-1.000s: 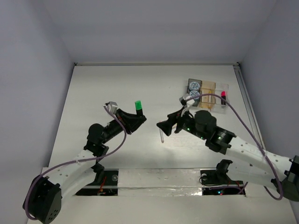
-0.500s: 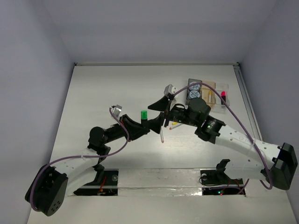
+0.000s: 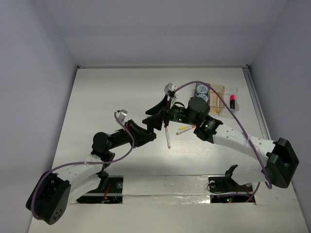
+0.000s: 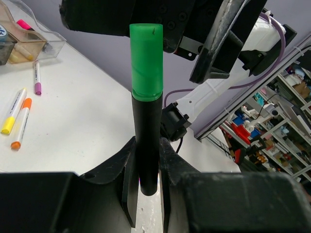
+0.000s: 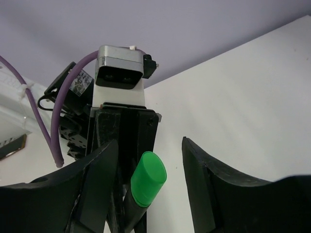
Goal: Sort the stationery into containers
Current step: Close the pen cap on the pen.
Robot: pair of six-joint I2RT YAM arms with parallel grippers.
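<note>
White-black arms (image 3: 241,144), seemingly purple cables (image 3: 195,82).

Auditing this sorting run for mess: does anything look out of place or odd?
Nothing looks spilled or broken. A yellow pen, an orange pen and a purple pen lie loose on the table, outside the trays. The green-capped highlighter is off the table, upright in the shut left gripper, its cap inside the open right gripper.

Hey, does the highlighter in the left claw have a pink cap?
No, the highlighter clamped upright in the left claw has a bright green cap, seen plainly from the left wrist.
</note>
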